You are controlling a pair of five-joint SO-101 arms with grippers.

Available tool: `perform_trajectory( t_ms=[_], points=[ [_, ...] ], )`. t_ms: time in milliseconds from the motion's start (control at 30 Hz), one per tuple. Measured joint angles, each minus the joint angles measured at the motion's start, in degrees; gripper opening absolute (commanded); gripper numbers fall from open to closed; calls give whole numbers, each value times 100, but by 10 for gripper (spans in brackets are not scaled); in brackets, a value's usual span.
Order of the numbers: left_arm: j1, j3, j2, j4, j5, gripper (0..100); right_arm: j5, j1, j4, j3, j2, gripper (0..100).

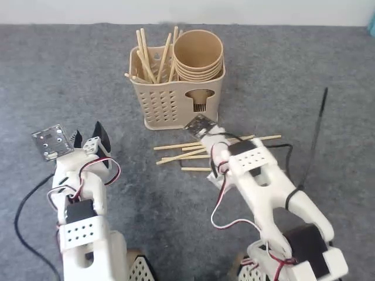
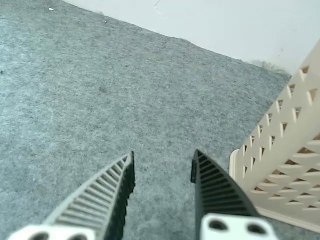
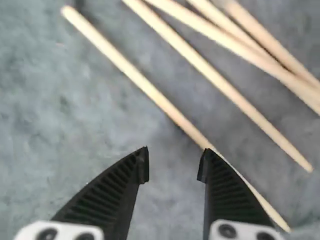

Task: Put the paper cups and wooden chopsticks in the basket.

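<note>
Fig. Chopstick pick-up step. Paper cups [image 1: 199,55] stacked in basket [image 1: 176,108]. Loose chopsticks [image 1: 176,145] on carpet [image 1: 70,76] just before basket. Right gripper [image 3: 173,162] low over nearest stick, fingers apart, one seemingly overlapping it. Next: centre, close. Left gripper [image 2: 162,167] beside basket, fingers apart, empty.

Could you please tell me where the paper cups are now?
In the high view, the stack of tan paper cups stands in the right-hand compartment of the beige perforated plastic basket, beside the wooden chopsticks leaning in its left compartment.
</note>
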Motion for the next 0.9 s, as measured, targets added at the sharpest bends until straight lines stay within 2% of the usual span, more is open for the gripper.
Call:
perform_trajectory(
  t_ms=[200,333,467,533,600,700,900],
  points=[
    [0,0,0,0,0,181,0,-18,-782,9,325,184],
    [0,0,0,0,0,181,387,-26,-1090,9,686,181],
    [0,0,0,0,0,181,501,-18,-1125,-26,835,76],
    [0,0,0,0,0,181,527,18,-1064,-167,932,0],
    [0,0,0,0,0,181,536,26,-1002,-281,1020,24],
    [0,0,0,0,0,181,554,26,-800,-396,1073,7],
    [0,0,0,0,0,181,536,9,237,-281,642,8]
  ],
)
